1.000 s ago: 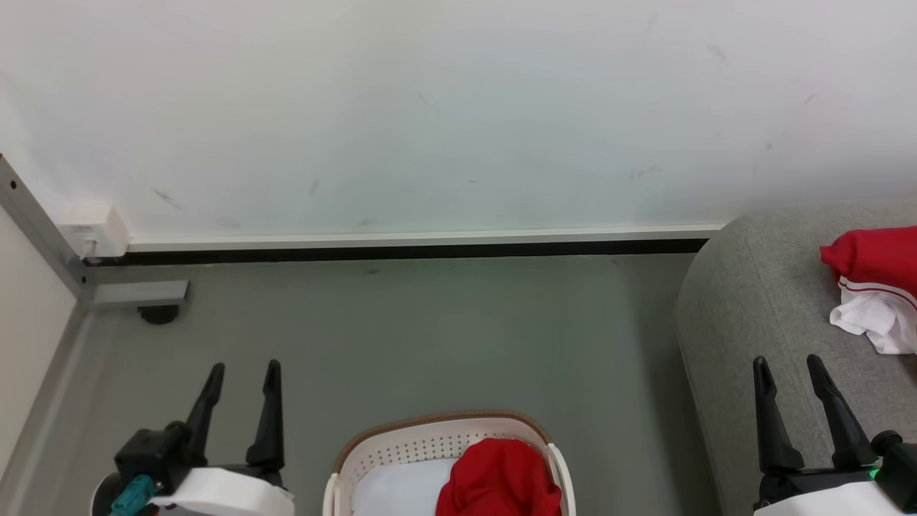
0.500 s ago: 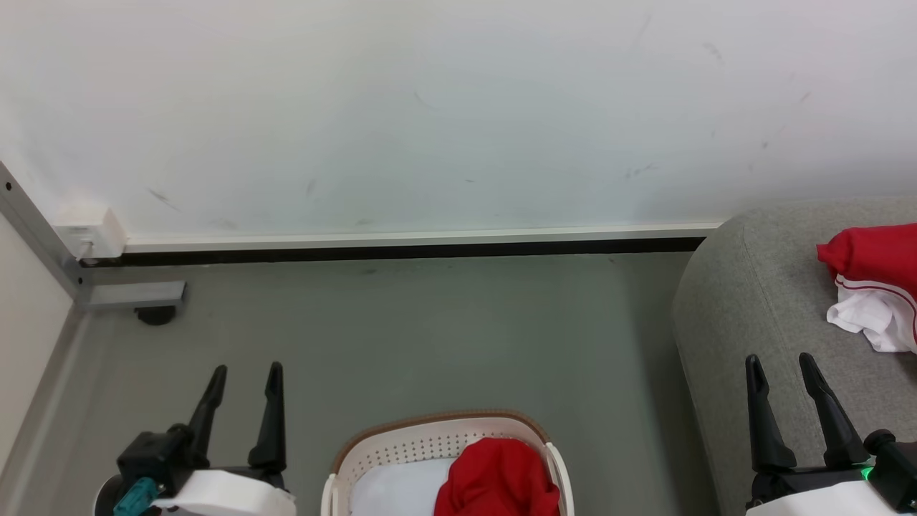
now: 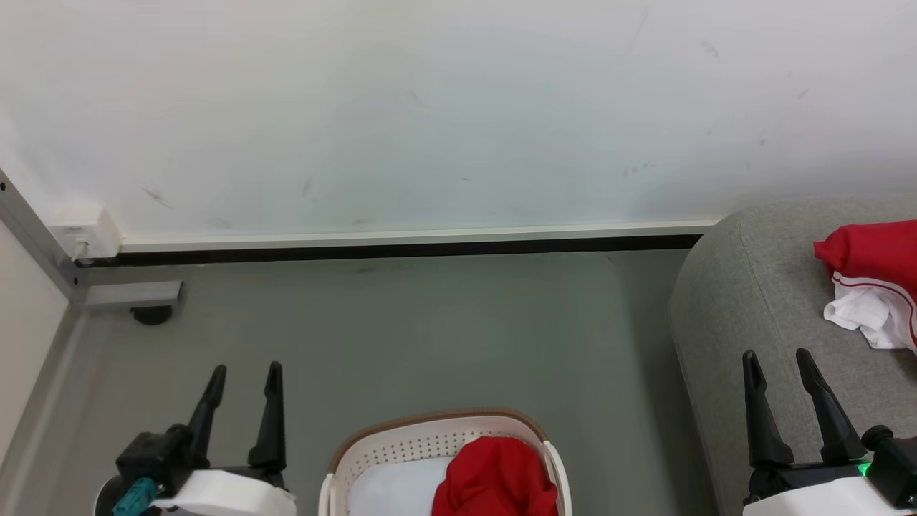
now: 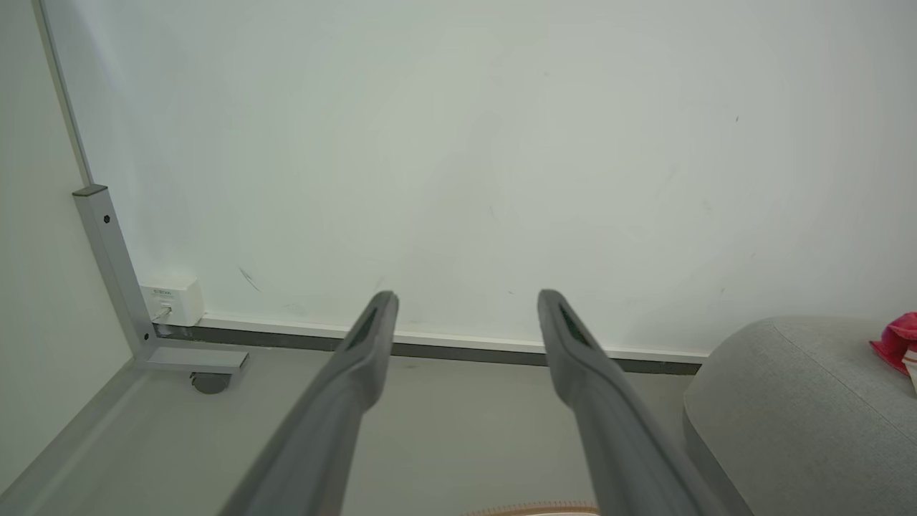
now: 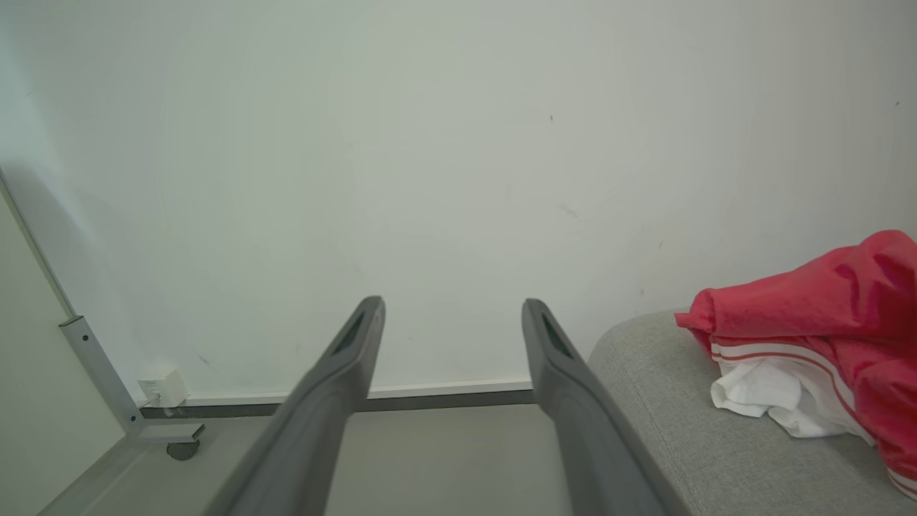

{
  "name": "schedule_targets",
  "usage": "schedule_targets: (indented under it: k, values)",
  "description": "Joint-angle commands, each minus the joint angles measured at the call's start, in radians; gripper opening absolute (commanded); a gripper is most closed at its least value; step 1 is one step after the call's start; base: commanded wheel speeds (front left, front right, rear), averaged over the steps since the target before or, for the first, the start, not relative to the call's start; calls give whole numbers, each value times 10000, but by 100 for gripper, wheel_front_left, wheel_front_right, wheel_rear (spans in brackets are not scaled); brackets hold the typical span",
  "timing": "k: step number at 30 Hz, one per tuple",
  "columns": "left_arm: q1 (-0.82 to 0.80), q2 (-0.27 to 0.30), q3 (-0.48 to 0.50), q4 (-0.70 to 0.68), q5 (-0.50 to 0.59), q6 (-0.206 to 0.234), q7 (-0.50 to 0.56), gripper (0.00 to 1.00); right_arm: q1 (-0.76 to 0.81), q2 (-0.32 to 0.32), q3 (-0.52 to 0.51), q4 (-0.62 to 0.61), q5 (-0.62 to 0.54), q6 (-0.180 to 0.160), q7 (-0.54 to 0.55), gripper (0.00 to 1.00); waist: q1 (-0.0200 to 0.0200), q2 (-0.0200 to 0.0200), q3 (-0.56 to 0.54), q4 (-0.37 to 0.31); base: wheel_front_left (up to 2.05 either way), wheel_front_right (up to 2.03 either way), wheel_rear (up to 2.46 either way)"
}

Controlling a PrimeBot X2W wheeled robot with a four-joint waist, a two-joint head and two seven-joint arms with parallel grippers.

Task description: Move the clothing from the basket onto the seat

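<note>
Basket [image 3: 401, 448], low between left jaws and right jaws: one red garment [image 3: 494, 476] kept inside, not yet lifted. Both jaws: released, empty. Sofa [image 3: 745, 301], beyond right jaws: other garment [image 3: 870, 251] already laid there. Task is judged half done.

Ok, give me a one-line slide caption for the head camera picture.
Open, empty left gripper and right gripper; one red garment on the sofa, the other garment in the basket.
</note>
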Motion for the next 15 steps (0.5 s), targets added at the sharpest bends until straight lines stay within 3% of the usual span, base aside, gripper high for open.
schedule_targets:
  k: [1, 15]
  values:
    - [-95, -13, 40, 26, 180, -9, -8, 100, -122, -48, 3, -4, 132, -22, -31, 100, 0, -1, 11, -14, 0, 0, 0]
    - [-482, 17, -122, 173, 253, -77, -6, 100, -810, -232, 290, 337, 361, -22, -14, 100, 0, -1, 821, -634, 0, 0, 0]
